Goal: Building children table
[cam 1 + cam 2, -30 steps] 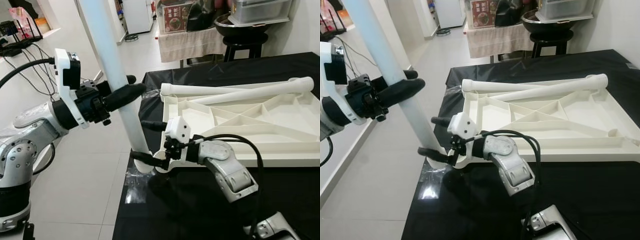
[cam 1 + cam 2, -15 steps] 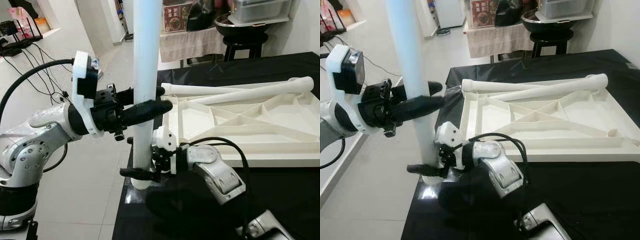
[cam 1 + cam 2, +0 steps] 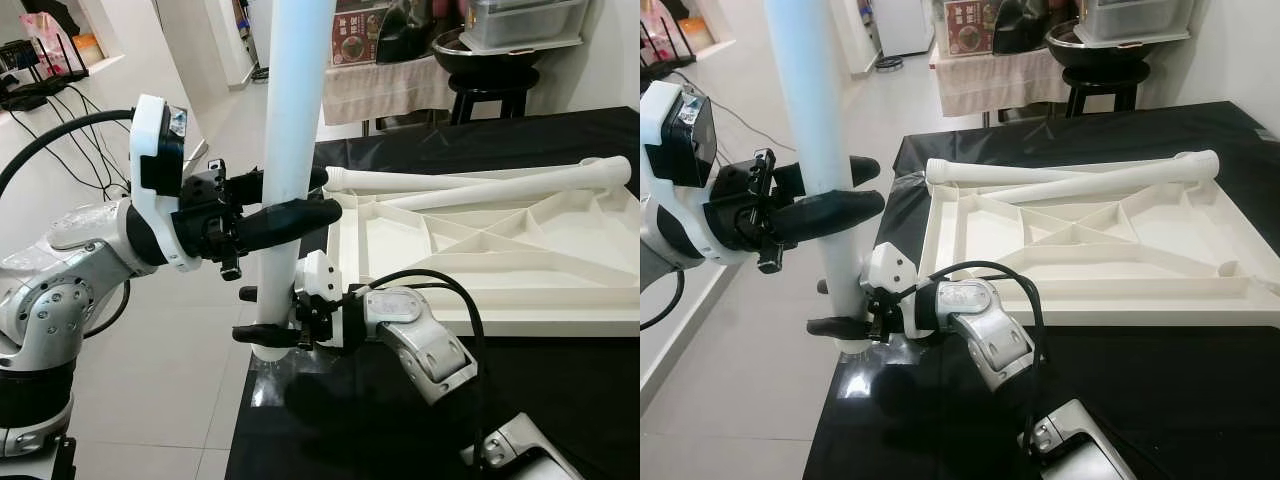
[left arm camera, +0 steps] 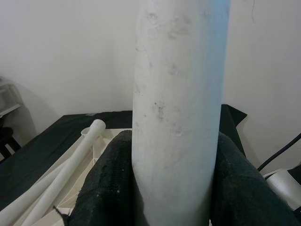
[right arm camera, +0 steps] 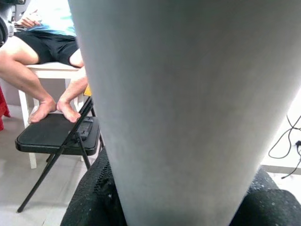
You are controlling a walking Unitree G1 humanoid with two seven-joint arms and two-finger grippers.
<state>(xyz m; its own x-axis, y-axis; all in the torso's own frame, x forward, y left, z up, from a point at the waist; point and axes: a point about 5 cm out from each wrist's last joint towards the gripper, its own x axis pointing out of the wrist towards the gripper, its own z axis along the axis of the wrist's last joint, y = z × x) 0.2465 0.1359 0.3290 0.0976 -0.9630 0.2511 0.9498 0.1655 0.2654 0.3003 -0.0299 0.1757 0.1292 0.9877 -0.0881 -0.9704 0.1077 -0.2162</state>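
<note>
You've got the white leg [image 3: 292, 150] standing near-upright at the black table's [image 3: 560, 400] left edge, just off the upturned tabletop's [image 3: 480, 255] corner. Left gripper [image 3: 290, 200] is clamped round the leg mid-shaft — right gripper [image 3: 262, 315] clamped round its bottom end. Two more legs [image 3: 480, 185] lie across the tabletop's far edge. Right wrist view: a seated person's legs [image 5: 33, 70], folding chair [image 5: 56, 136].
</note>
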